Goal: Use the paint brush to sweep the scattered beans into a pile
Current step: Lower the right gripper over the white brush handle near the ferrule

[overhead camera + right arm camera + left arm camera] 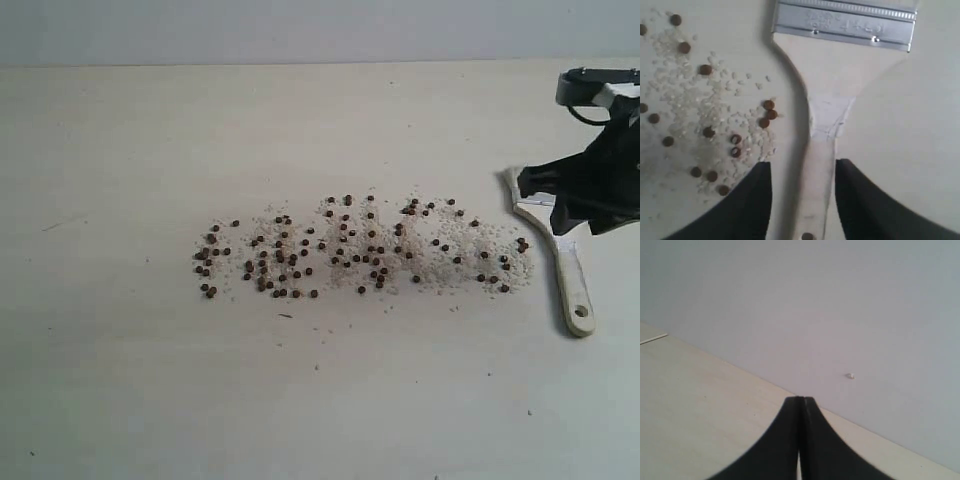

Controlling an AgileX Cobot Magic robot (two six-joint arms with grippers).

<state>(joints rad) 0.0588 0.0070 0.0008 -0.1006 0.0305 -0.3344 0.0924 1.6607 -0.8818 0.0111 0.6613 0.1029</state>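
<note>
wooden handle of the paint brush (821, 150) lay flat on the desk (150, 400) just beside the right end of the beans (345, 250), the right gripper (802, 170) spread apart astride it, not yet clamped; closing squarely on the narrow neck looked wisest. the left gripper (800, 407) sat pressed together, idle, and the bristles were hidden under the arm.

Probably a lab: bare tabletop (150, 400), blank wall (300, 30).

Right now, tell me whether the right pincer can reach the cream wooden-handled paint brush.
Likely yes: the right pincer is open astride the cream wooden-handled paint brush, nothing blocking its handle.
</note>
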